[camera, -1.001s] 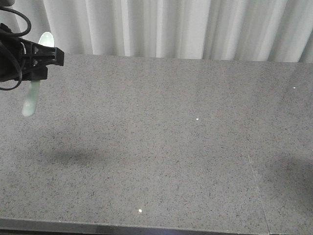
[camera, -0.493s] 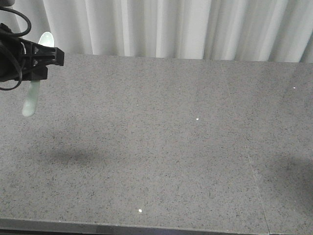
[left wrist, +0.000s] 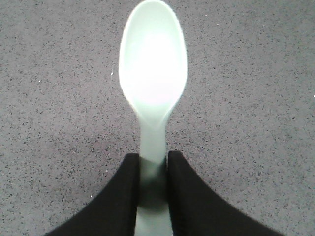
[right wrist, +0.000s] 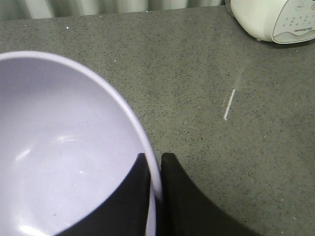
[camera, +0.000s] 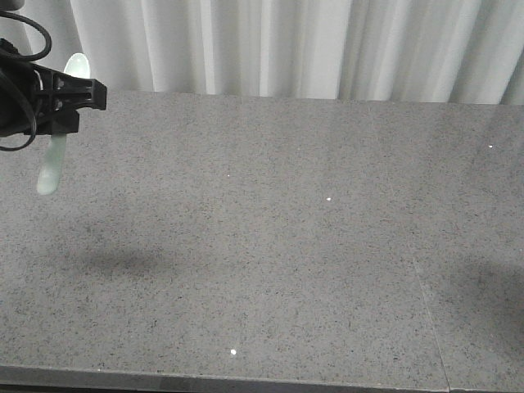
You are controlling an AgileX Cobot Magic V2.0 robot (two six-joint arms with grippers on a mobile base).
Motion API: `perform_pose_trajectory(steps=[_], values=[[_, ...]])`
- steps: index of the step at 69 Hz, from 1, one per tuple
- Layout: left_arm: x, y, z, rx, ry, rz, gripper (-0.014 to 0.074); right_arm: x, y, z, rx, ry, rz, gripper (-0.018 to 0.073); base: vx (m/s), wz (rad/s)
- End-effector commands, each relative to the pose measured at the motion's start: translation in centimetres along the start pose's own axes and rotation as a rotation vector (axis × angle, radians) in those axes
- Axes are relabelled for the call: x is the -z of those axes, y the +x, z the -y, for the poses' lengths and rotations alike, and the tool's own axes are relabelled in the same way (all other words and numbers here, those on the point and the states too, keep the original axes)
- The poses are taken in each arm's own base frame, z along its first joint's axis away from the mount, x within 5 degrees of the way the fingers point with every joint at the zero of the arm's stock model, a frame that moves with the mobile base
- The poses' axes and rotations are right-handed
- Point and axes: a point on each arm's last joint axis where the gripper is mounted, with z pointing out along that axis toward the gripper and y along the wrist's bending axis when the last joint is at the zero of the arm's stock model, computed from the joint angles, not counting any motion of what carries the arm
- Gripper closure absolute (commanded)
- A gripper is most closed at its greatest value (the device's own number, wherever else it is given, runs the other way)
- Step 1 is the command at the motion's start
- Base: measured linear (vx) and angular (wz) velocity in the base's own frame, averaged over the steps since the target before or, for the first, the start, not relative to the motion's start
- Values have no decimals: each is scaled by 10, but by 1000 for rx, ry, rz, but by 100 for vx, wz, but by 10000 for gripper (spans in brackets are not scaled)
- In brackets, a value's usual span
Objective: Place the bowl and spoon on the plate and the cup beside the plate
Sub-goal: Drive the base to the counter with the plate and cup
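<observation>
The left gripper [left wrist: 153,183] is seen closed narrowly on the spoon [left wrist: 153,73]. The handle is pinched between both black fingers [left wrist: 127,194], and the oval head is pointed to 12 o'clock in the left wrist view. In the exterior view the left gripper [camera: 86,94] is found at 10 o'clock, at the frame's edge. The spoon [camera: 51,168] is held there with its head up and its handle hanging toward 7 o'clock, clear of the table [camera: 286,246]. A soft shadow [camera: 123,262] is cast on the grey speckled surface toward 5 o'clock of the spoon.

The right gripper [right wrist: 155,189] is closed on the rim of the bowl [right wrist: 64,162], with one finger inside the wall and one outside. The bowl fills the 8 o'clock portion of the right wrist view. A white appliance [right wrist: 275,19] is noted on the table at 1 o'clock and a pale streak [right wrist: 229,104] at 3 o'clock. White curtains [camera: 286,45] are recorded behind the table's far edge.

Against the earlier exterior frames, no change is observed: the left gripper and spoon are held in the same place and pose.
</observation>
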Motion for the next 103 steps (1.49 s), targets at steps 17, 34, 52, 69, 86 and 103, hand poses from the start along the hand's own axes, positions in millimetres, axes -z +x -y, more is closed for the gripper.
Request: perform_pose_trajectory(steps=[17,34,52,69,86,103], values=[[19,-8,2,1,33,102,603,8,-13,0,4,9,100,566,-1,-5],[19,-8,2,1,33,102,603,8,-13,0,4,9,100,566,-3,-12],[19,-8,2,1,33,102,603,8,-13,0,4,9,100,566,-4,-23],[19,-8,2,1,33,102,603,8,-13,0,4,9,100,566,-5,-29],[19,-8,2,1,33,102,603,8,-13,0,4,9,100,566,-6,-33],[19,-8,2,1,33,102,603,8,-13,0,4,9,100,566,-6,-35]])
